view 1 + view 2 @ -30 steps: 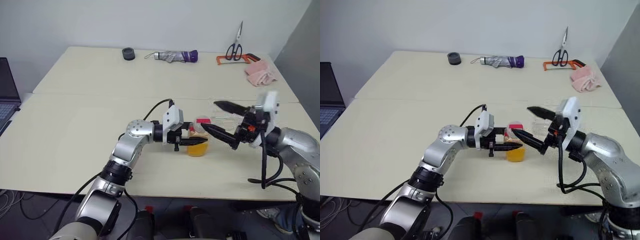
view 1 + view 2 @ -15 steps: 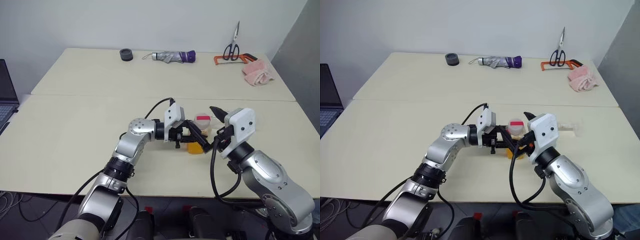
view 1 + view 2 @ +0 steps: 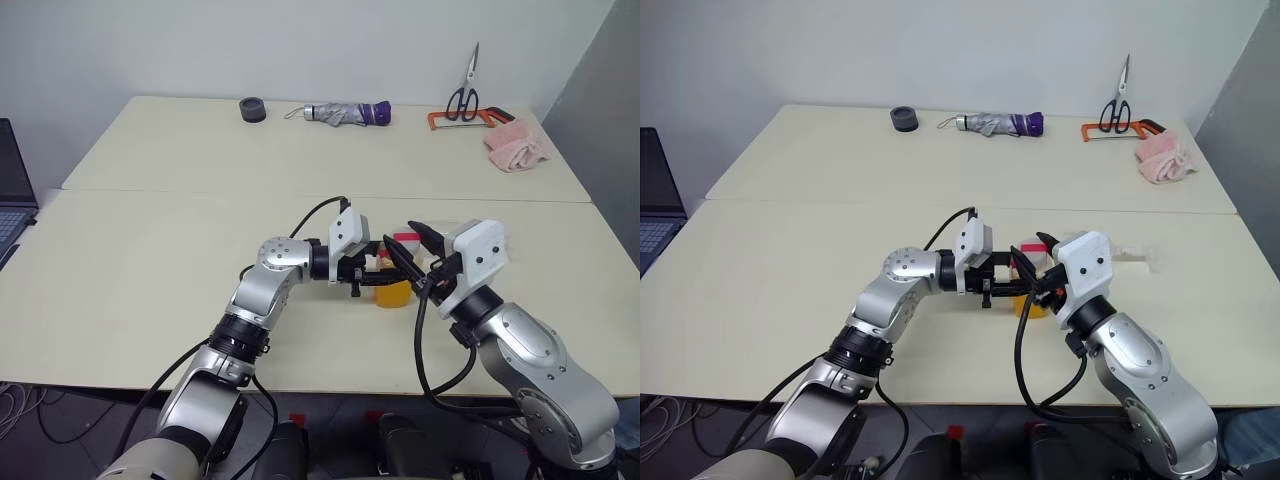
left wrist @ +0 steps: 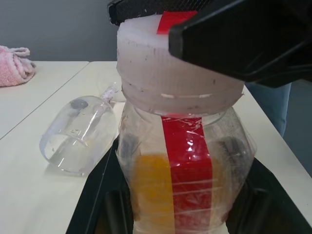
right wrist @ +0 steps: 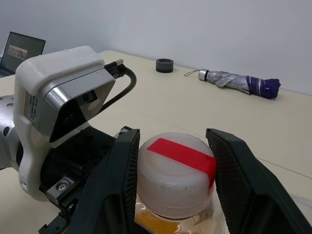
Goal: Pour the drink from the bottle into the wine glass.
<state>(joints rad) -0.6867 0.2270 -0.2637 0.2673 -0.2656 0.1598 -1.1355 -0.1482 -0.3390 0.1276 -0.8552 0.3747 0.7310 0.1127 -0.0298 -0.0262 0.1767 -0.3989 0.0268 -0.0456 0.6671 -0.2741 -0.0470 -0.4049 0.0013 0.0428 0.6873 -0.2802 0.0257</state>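
Left eye view: at frame centre, the left gripper [image 3: 372,272] is clamped on the bottle [image 3: 394,285] standing on the table [image 3: 150,250]; the right gripper [image 3: 409,255] meets its cap.

Left wrist view: drink [image 4: 151,187] low in the bottle; the wine glass [image 4: 80,134] lies toppled, centre-left.

Right wrist view: two fingers [image 5: 124,170] flank the cap [image 5: 178,173], touching it on both sides; grip uncertain.

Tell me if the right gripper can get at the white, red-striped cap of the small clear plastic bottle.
Probably yes: the right gripper already straddles the cap, nothing in between, while the left gripper holds the bottle upright.
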